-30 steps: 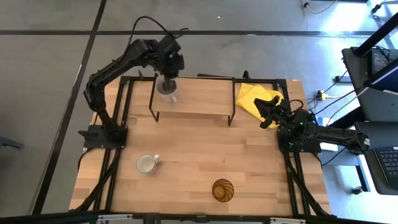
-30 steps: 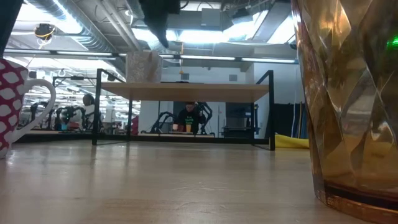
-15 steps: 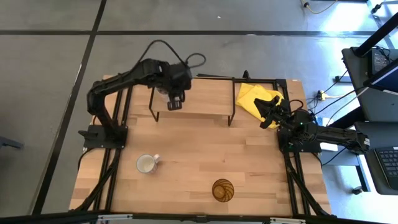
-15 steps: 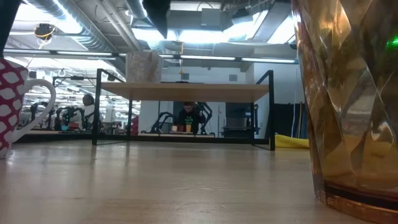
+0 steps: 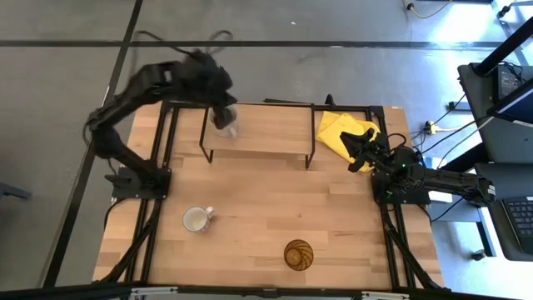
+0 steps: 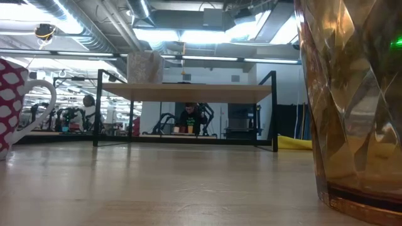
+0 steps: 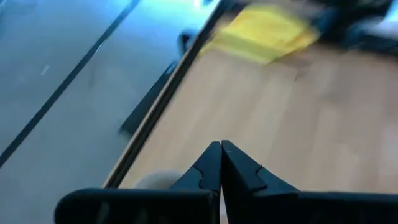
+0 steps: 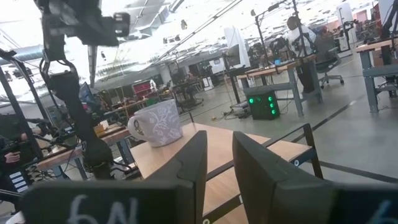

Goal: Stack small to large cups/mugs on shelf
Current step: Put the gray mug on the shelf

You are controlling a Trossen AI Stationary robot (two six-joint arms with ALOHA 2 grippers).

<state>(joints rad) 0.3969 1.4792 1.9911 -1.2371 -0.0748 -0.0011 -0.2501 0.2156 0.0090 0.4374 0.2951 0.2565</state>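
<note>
The grey mug (image 5: 226,126) stands upright on the left end of the light-wood shelf (image 5: 275,133). It also shows in the low view (image 6: 145,67) and the right wrist view (image 8: 157,123). The white mug (image 5: 196,219) stands on the table's near left. The amber tumbler (image 5: 299,254) stands near the front edge and fills the right of the low view (image 6: 352,100). My left gripper (image 5: 221,107) is shut and empty above the shelf's far left; its fingertips meet in the left wrist view (image 7: 221,149). My right gripper (image 5: 358,160) waits open at the table's right.
A yellow cloth (image 5: 343,132) lies on the table's far right corner, beside my right gripper. The shelf's black legs (image 6: 98,107) stand on the tabletop. Bare tabletop lies between the shelf and the two vessels at the front.
My left gripper has gone up from just over the grey mug and has left the low view's top; the arm has swung toward the table's far left. The grey mug has stayed upright on the shelf.
</note>
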